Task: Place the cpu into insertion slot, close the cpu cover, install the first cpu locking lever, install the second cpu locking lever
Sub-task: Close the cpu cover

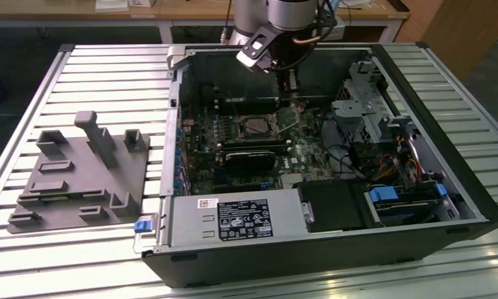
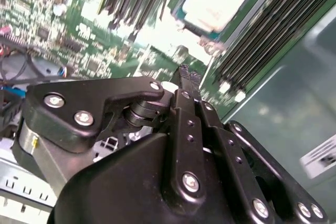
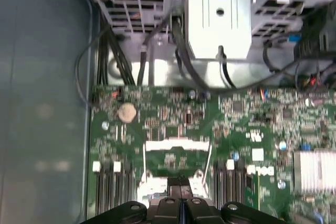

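The cpu point(image 2: 212, 1) lies in its socket on the green motherboard, a pale square top in the second wrist view and a dark square point(image 1: 256, 128) in the exterior view. The cpu cover point(image 2: 251, 10) is a silvery frame by the chip; I cannot tell whether it lies flat. A thin metal lever point(image 1: 294, 123) slants up beside the socket on the exterior view's right. My gripper point(image 1: 290, 92) hangs above the board just behind the socket. Its black fingers point(image 2: 185, 85) are pressed together with nothing between them, tips point(image 3: 180, 181) over the socket's edge.
The open computer case point(image 1: 415, 93) encloses the work. A black card point(image 1: 251, 159) sits in front of the socket, a silver drive cage point(image 1: 361, 106) on the exterior view's right, cables point(image 1: 398, 165) beside it, and a power supply point(image 1: 232, 221) in front. A grey fixture plate point(image 1: 75, 174) lies outside the case.
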### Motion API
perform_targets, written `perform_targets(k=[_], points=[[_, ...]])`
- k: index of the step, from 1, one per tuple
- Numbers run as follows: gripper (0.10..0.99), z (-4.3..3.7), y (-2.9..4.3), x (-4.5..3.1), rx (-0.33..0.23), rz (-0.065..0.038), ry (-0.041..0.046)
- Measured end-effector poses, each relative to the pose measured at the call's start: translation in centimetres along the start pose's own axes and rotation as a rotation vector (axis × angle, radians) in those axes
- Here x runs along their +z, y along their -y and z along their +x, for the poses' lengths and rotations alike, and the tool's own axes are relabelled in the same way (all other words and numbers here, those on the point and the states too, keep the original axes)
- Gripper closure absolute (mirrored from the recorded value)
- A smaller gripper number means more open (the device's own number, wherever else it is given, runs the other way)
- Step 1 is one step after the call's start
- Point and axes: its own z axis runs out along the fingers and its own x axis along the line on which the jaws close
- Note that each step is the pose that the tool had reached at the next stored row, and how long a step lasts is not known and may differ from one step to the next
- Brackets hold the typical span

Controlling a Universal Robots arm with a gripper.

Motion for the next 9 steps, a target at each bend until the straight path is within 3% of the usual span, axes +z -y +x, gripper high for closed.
perform_targets(k=[9], points=[[0.98, 0.05, -3.08, 0.27, 0.0, 0.003, -0.0002]])
